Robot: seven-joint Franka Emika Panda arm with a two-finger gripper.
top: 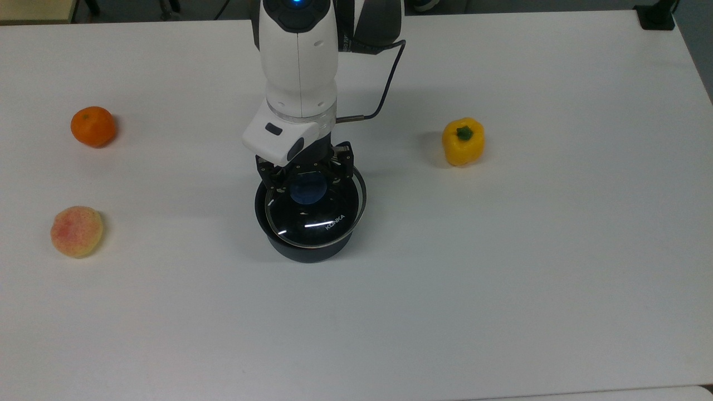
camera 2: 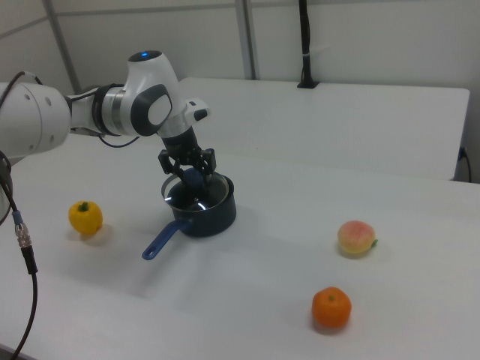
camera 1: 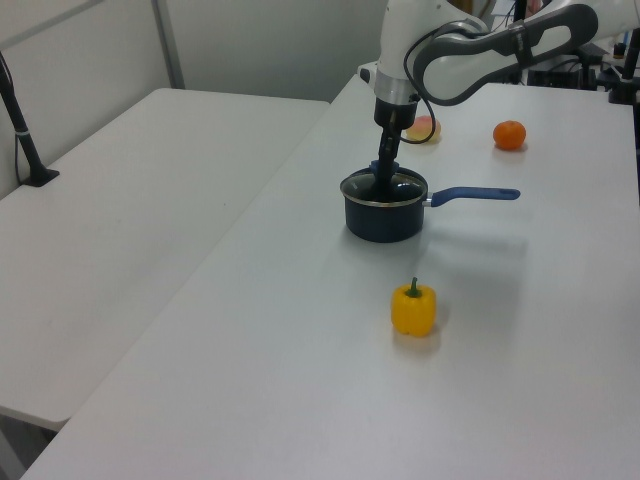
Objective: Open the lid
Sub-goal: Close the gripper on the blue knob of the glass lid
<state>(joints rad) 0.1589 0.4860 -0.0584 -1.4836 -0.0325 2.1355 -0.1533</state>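
Lid [top: 315, 214] sits raised and shifted above the pan [top: 303, 249], its knob [top: 307, 189] pinched by the pincer [top: 307, 179]. It should rise straight, level, before moving aside over the worktop [top: 501, 278].

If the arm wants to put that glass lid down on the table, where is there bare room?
The widest bare stretch of table is the top view's whole lower half. There is also room between the pan and the yellow pepper. The top view's left edge is busier, with the orange and the peach.
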